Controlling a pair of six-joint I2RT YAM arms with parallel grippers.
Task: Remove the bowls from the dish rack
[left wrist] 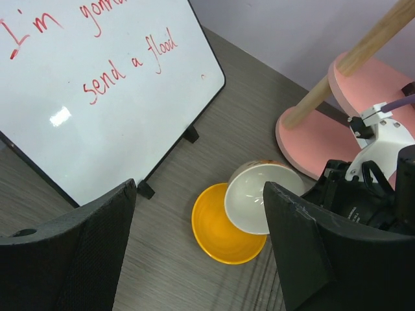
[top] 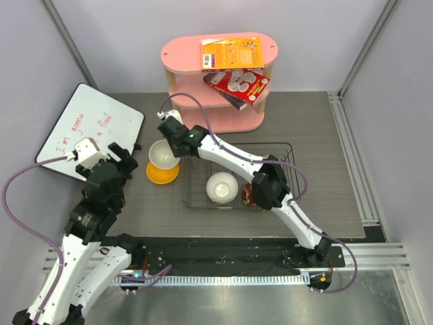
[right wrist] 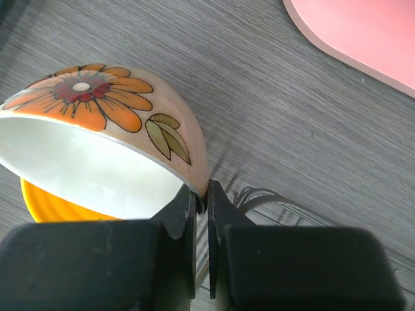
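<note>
Red marker handwriting runs across the whiteboard (top: 91, 132), which lies left of the pink shelf (top: 181, 53) and nearer the arms. In the left wrist view the lower line reads "send a flood". The upper line begins "I'm", followed by a word starting "gon" that the frame's top edge cuts off. The top view gives that word as "gonna" — small and tilted, so not certain. On the pink shelf's top tier an orange box (top: 232, 54) carries a white label at its left end — print too small to read. One tier below, a red box (top: 237, 87) bears equally illegible printing.
</note>
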